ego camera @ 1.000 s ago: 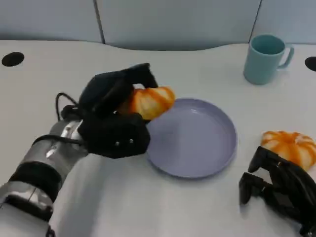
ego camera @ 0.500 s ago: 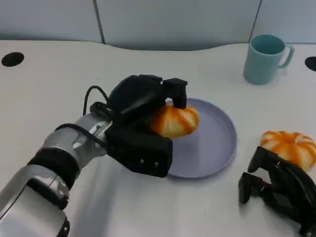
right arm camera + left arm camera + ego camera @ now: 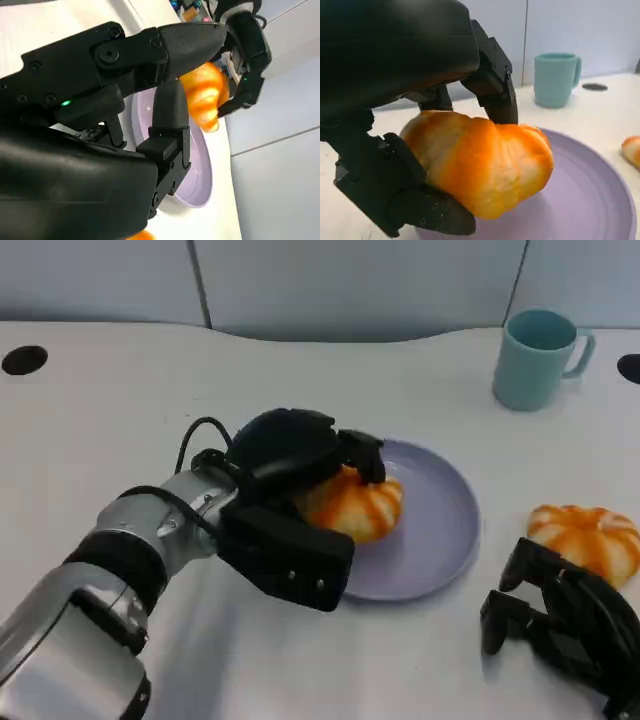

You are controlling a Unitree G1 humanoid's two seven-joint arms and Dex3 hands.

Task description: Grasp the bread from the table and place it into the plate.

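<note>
Head view: a glossy, ridged orange bread (image 3: 352, 505) is gripped by the left hand (image 3: 290, 455) over the round, smooth lilac plate (image 3: 440, 530), lower and nearer the dish than half a second ago. The right hand (image 3: 560, 625) is rested on the white bench (image 3: 100, 420), fingers curled in on nothing, unmoved.

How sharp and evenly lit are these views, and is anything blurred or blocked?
Head view: soft even light, slightly soft focus, faint shadow under the left hand. Left wrist view: bread sharp, mug softer. Right wrist view: the right hand blocks much of the plate.
</note>
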